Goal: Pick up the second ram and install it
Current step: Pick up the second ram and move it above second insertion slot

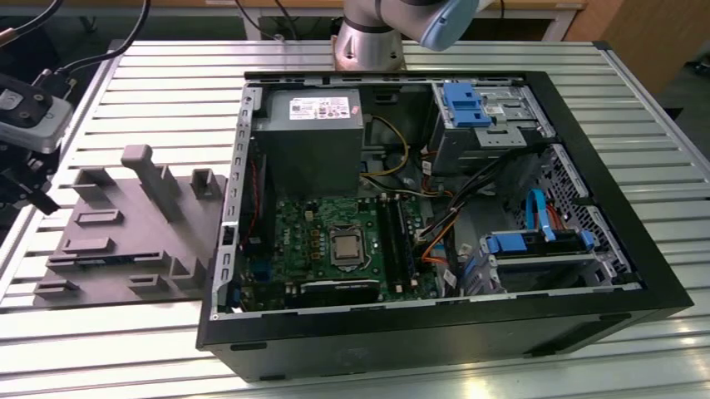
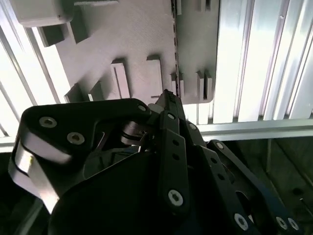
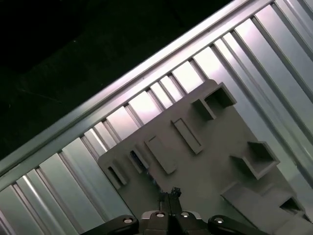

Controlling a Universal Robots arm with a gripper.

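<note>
One black gripper (image 3: 171,192) sits closest. Its two fingertips are pressed together with nothing between them, and it hovers over one grey holder (image 3: 205,161). One ram (image 3: 138,160), seen as a dark sliver, stands on edge in a slot near the holder's corner, close to the fingertips but apart from them. Its long axis lies level along that slot, parallel to the empty slot beside it. One open computer case (image 1: 444,332) lies beside the holder on the slatted table (image 1: 145,75).
</note>
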